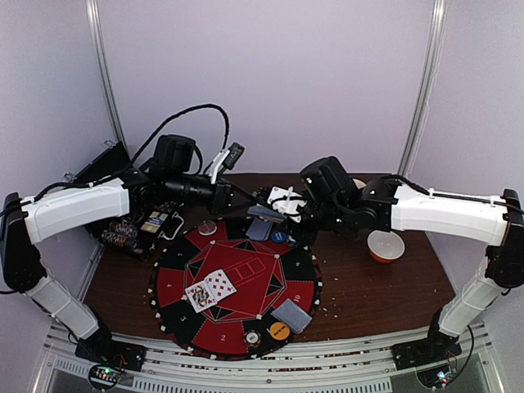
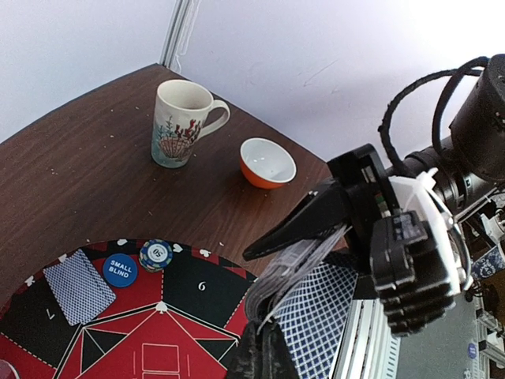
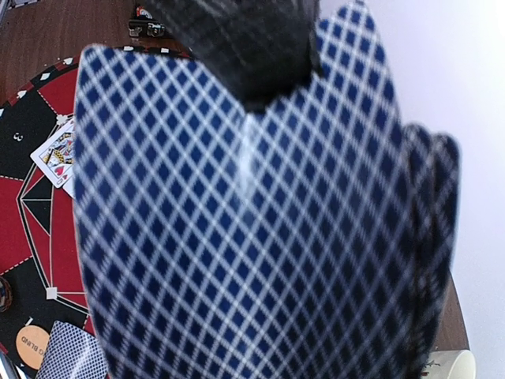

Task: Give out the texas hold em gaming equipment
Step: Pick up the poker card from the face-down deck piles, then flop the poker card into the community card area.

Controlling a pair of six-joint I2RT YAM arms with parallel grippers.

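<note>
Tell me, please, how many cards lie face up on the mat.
2, side by side left of the mat's centre: left card, right card. Arms cover the mat's far edge, so more may be hidden.

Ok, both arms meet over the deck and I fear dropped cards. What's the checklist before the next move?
1. The right gripper shut on the deck: ok, it presses on the stack.
2. Deck squared: not ok, the cards splay apart.
3. The left gripper holding one card only: cannot tell, several splayed cards show at its tips.
4. The mug and bowl off the mat: ok.
5. The card by the small blind button lying flat: ok.
</note>
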